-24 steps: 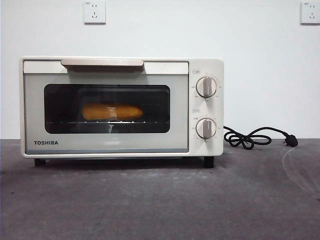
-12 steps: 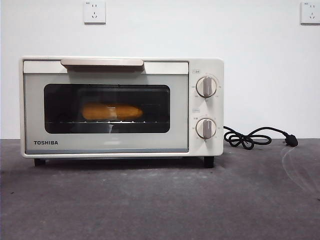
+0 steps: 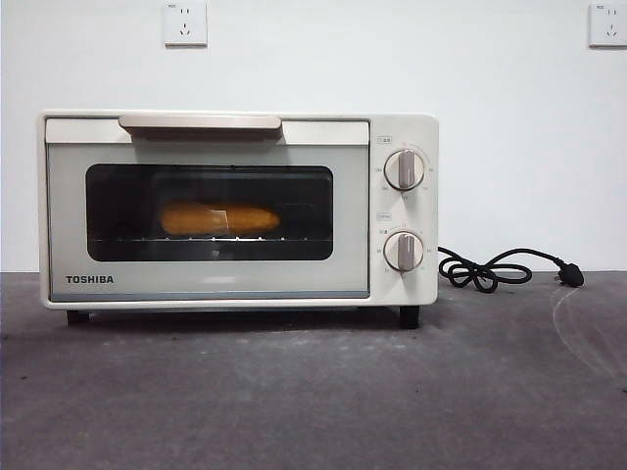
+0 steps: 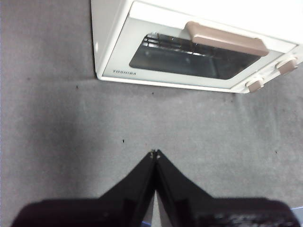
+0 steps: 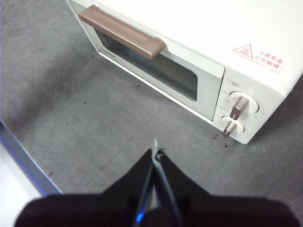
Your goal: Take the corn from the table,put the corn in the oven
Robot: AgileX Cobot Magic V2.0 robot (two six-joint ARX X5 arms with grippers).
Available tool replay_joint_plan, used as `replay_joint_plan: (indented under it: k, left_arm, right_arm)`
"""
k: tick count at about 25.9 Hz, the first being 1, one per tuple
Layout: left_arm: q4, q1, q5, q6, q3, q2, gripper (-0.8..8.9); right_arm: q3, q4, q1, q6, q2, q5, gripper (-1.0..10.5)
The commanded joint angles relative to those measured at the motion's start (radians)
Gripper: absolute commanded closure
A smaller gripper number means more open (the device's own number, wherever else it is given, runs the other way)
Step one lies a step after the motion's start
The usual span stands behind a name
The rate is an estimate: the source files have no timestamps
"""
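The corn [image 3: 219,217] lies on the rack inside the cream-white TOSHIBA oven [image 3: 402,132], seen through the dark glass of its closed door. The oven stands on the dark grey table [image 3: 313,392]. My left gripper [image 4: 155,153] hangs shut and empty above the table in front of the oven [image 4: 113,28]. My right gripper [image 5: 155,152] is also shut and empty, raised over the table in front of the oven [image 5: 265,28], near its knob side. The corn does not show in either wrist view.
The oven's black power cord [image 3: 490,269] lies coiled on the table to its right, plug end free. Two wall sockets [image 3: 185,23] sit on the white wall behind. The table's edge [image 5: 23,161] shows in the right wrist view.
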Motion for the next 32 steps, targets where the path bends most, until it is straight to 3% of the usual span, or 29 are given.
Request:
replay_joint_plan:
  k: [1,5,8,12,28,32]
  left_arm:
    - [0.005,-0.016,0.0,-0.048,-0.004,0.029,8.18]
    - [0.095,-0.102,-0.05,-0.05,-0.004,0.018,8.18]
    - [0.359,-0.233,-0.188,-0.051,-0.006,-0.029,8.18]
    - [0.69,-0.323,-0.187,-0.039,-0.118,-0.13,8.18]
    - [1.16,-0.324,-0.191,0.138,-0.816,-0.445,8.18]
    - [1.189,-0.324,-0.266,0.142,-0.911,-0.518,8.18]
  right_arm:
    - [0.001,0.007,0.0,0.01,0.003,0.0,9.5]
    - [0.001,0.007,0.0,0.01,0.003,0.001,9.5]
    - [0.001,0.007,0.0,0.01,0.003,0.001,9.5]
    - [0.001,0.007,0.0,0.01,0.003,0.0,9.5]
    - [0.001,0.007,0.0,0.01,0.003,0.0,9.5]
    - [0.001,0.007,0.0,0.01,0.003,0.001,9.5]
